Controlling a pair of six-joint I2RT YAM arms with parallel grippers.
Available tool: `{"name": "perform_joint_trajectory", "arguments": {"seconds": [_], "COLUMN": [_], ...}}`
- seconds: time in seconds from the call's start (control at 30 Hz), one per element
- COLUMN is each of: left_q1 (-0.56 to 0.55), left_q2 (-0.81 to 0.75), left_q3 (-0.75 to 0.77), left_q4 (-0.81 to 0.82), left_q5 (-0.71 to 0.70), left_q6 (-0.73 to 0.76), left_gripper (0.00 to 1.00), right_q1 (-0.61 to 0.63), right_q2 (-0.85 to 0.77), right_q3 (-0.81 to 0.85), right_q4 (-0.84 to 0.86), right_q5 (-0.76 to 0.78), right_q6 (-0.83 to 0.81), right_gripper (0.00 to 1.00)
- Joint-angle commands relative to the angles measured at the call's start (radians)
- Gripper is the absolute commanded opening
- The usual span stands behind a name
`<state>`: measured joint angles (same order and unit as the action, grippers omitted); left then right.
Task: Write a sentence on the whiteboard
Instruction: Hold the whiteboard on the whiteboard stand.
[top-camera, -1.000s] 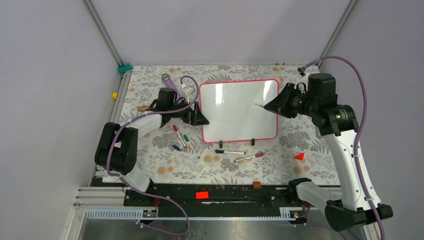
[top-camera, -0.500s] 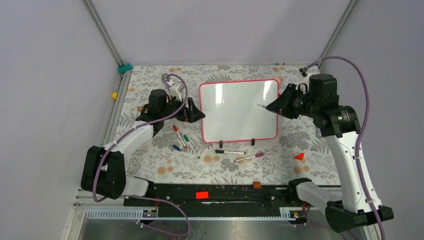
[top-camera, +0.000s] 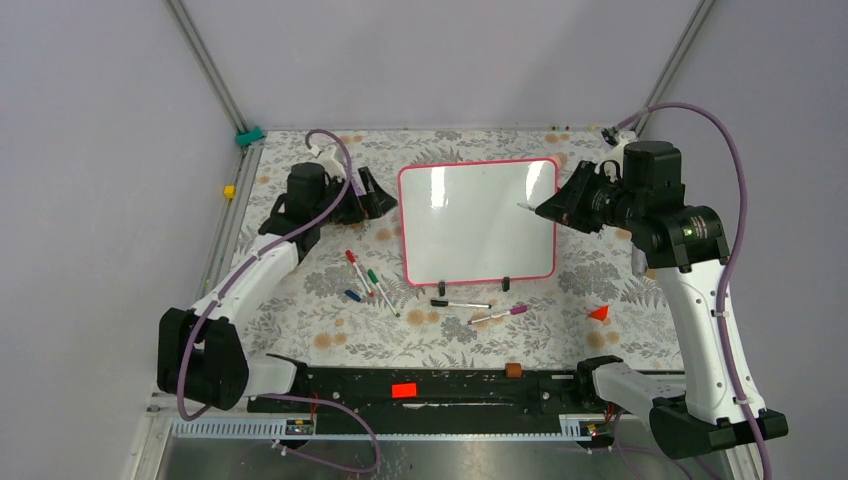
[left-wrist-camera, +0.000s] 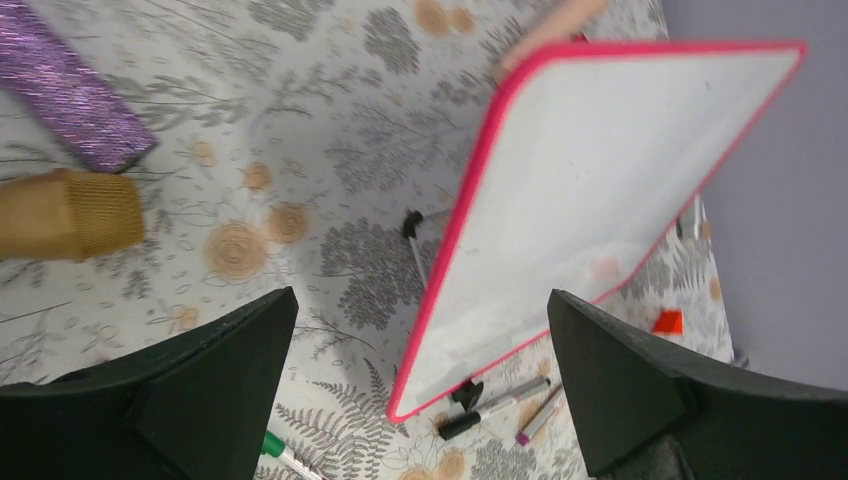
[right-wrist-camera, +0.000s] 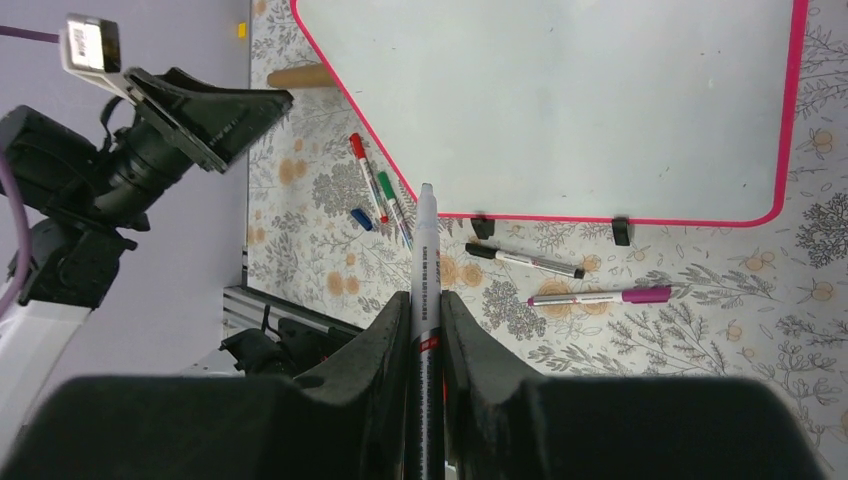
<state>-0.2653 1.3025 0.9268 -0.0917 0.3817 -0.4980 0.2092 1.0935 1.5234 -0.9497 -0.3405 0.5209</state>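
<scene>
Backing away from the whiteboard (top-camera: 470, 220) ahead, the left tool (top-camera: 371, 193) gapes empty, while the right tool (right-wrist-camera: 425, 310) pinches a marker (right-wrist-camera: 424, 262), tip well above the board, not yet close enough to write.

A lab enclosure: blank grey walls (top-camera: 430, 60), aluminium frame posts (top-camera: 205, 65).

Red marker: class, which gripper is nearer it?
Left. The left gripper is just beyond the red marker, left of the whiteboard; the right gripper, holding a white marker, is at its right edge.
</scene>
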Motion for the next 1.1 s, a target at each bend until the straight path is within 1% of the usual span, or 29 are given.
{"name": "perform_joint_trajectory", "arguments": {"seconds": [0.0, 0.1, 0.2, 0.33, 0.43, 0.5, 0.57, 0.67, 0.83, 0.97, 1.07], "left_q1": [0.06, 0.115, 0.12, 0.12, 0.12, 0.121, 0.119, 0.113, 0.055, 0.007, -0.006], "left_q2": [-0.007, -0.041, -0.08, -0.077, -0.046, -0.022, 0.017, 0.064, 0.135, 0.186, 0.228], "left_q3": [0.068, 0.016, 0.01, 0.059, 0.102, 0.135, 0.19, 0.302, 0.471, 0.542, 0.561], "left_q4": [-0.099, -0.029, -0.014, -0.034, -0.025, -0.019, -0.052, -0.14, -0.244, -0.255, -0.196], "left_q5": [-0.179, -0.112, -0.095, -0.064, -0.046, -0.052, -0.069, -0.094, -0.128, -0.192, -0.151], "left_q6": [-0.121, -0.155, -0.124, -0.137, -0.208, -0.249, -0.257, -0.22, -0.147, -0.118, -0.108], "left_gripper": [0.99, 0.99, 0.99, 0.99, 0.99, 0.99, 0.99, 0.99, 0.99, 0.99, 0.95], "right_q1": [0.006, 0.006, 0.006, 0.006, 0.006, 0.006, 0.005, 0.006, 0.014, 0.044, 0.07], "right_q2": [-0.003, 0.0, -0.002, -0.005, -0.018, -0.022, -0.025, -0.025, -0.003, 0.028, 0.043], "right_q3": [0.031, 0.03, 0.034, 0.033, 0.024, 0.022, 0.023, 0.024, 0.034, 0.079, 0.091], "right_q4": [-0.013, -0.011, -0.006, 0.0, 0.012, 0.013, 0.013, 0.012, 0.008, -0.012, -0.012], "right_q5": [0.007, 0.009, 0.013, 0.021, 0.027, 0.029, 0.028, 0.026, 0.027, 0.075, 0.089], "right_q6": [-0.023, -0.021, -0.021, -0.017, -0.015, -0.015, -0.019, -0.028, -0.051, -0.083, -0.092], "right_gripper": [0.0, 0.0, 0.0, 0.0, 0.0, 0.0, 0.0, 0.0, 0.0, 0.0, 0.0]}}
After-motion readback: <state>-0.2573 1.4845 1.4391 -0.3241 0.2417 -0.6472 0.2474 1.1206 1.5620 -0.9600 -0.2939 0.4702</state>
